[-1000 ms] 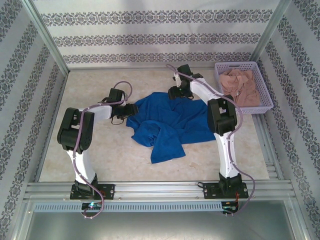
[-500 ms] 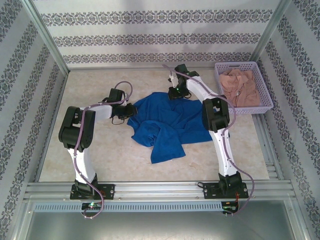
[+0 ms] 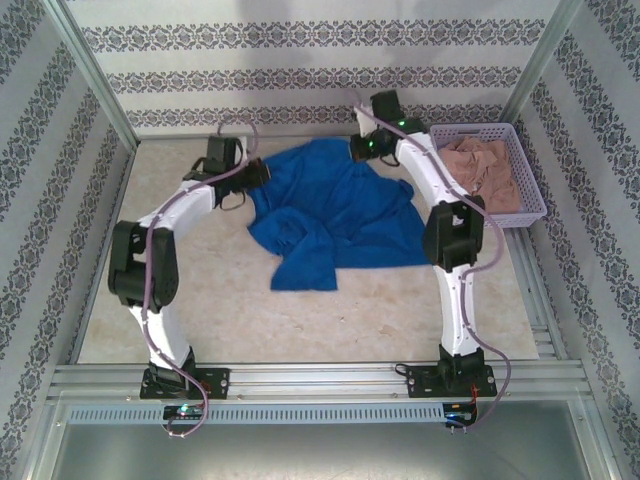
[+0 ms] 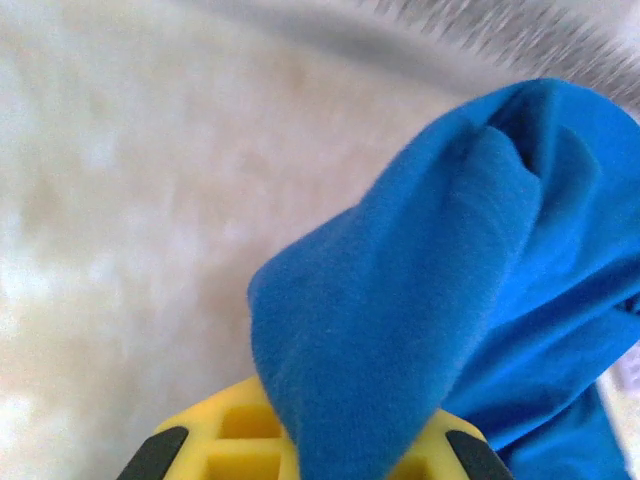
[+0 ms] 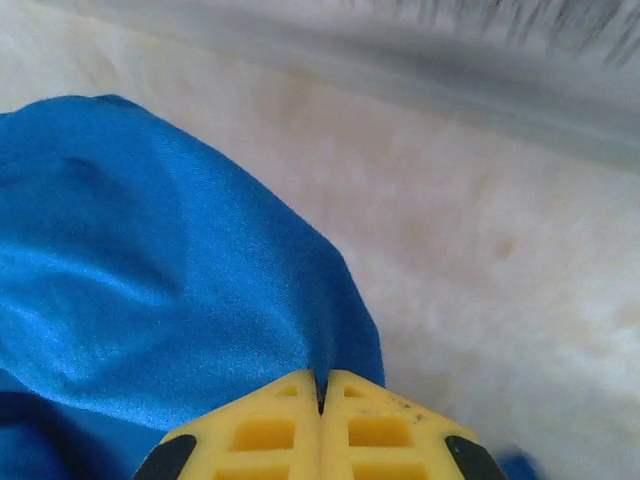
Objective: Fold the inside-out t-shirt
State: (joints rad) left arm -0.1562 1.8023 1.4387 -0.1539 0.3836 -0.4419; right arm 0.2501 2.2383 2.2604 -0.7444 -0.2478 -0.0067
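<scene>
The inside-out t-shirt [image 3: 340,210] is royal blue and lies rumpled in the middle of the table, with its far edge pulled toward the back wall. My left gripper [image 3: 256,176] is shut on the shirt's left far corner. In the left wrist view the blue cloth [image 4: 420,280] drapes over the yellow fingers [image 4: 225,440] of that gripper [image 4: 320,445]. My right gripper [image 3: 361,150] is shut on the shirt's right far corner. In the right wrist view its yellow jaws [image 5: 320,388] meet on a pinched fold of the blue cloth [image 5: 150,270].
A lilac basket [image 3: 532,205] with a pinkish-beige garment [image 3: 485,170] stands at the back right, close to the right arm. The patterned back wall [image 3: 300,80] rises just behind both grippers. Bare beige tabletop [image 3: 200,300] lies left of and in front of the shirt.
Both grippers have shut on the shirt's corners and moved toward the back wall. The shirt has been dragged back.
</scene>
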